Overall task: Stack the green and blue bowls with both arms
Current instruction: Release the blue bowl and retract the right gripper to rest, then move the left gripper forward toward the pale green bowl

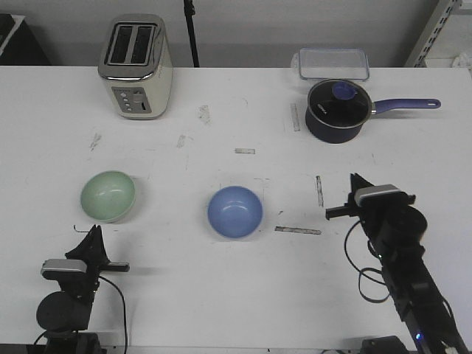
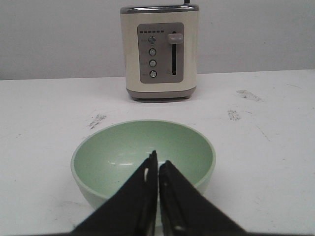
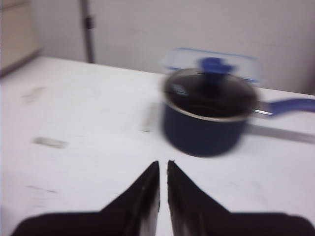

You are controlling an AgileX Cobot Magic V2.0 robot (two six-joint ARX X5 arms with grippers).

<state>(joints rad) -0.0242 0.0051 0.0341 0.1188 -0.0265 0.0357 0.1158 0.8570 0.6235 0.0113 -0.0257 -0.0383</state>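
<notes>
The pale green bowl (image 1: 108, 195) sits upright on the white table at the left. The blue bowl (image 1: 235, 212) sits upright near the middle, apart from it. My left gripper (image 1: 94, 234) is shut and empty, just in front of the green bowl; in the left wrist view its tips (image 2: 158, 163) point at the green bowl (image 2: 113, 152). My right gripper (image 1: 355, 184) is shut and empty, to the right of the blue bowl and raised. In the right wrist view its tips (image 3: 163, 166) point toward the saucepan; the blue bowl is almost out of that view.
A cream toaster (image 1: 136, 66) stands at the back left, also in the left wrist view (image 2: 160, 51). A dark navy saucepan with lid and long handle (image 1: 339, 109) and a clear container (image 1: 333, 64) stand at the back right. Tape strips (image 1: 298, 230) lie on the table.
</notes>
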